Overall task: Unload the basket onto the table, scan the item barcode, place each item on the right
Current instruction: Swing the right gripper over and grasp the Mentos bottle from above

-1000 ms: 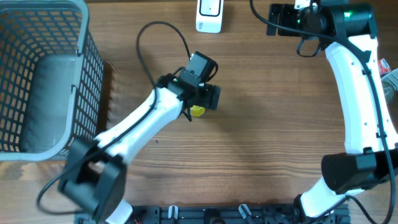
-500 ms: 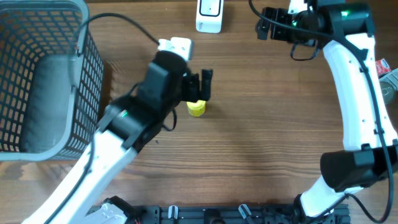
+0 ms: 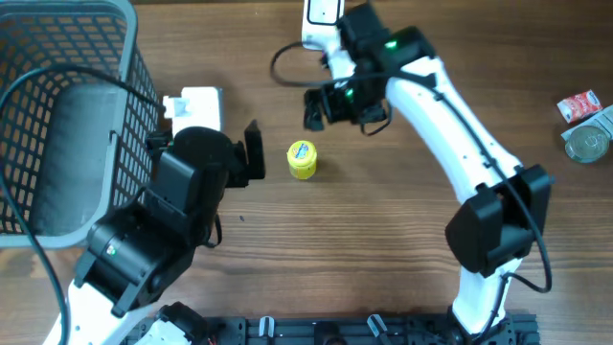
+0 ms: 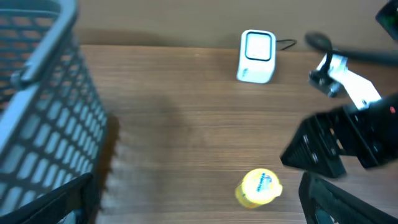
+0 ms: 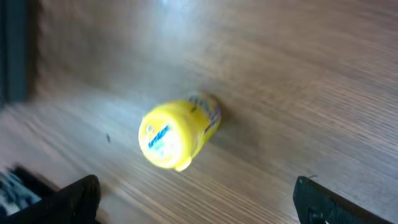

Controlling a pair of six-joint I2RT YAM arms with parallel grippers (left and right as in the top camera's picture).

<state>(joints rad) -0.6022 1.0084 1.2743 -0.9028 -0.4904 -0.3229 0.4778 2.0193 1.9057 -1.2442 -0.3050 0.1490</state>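
Resting on the wooden bench, a small yellow container with a blue-marked top is seen between the two arms and is touched by neither. The left tool is held just to the container's left, its jaws spread wide with nothing between them. The right tool is likewise spread wide and empty, and is held near the container on its far side. A white scanner is stood at the far edge of the bench, well apart from the container. A grey mesh basket is placed at the left. A red packet and a can are seen at the right edge. The barcode cannot be made out.
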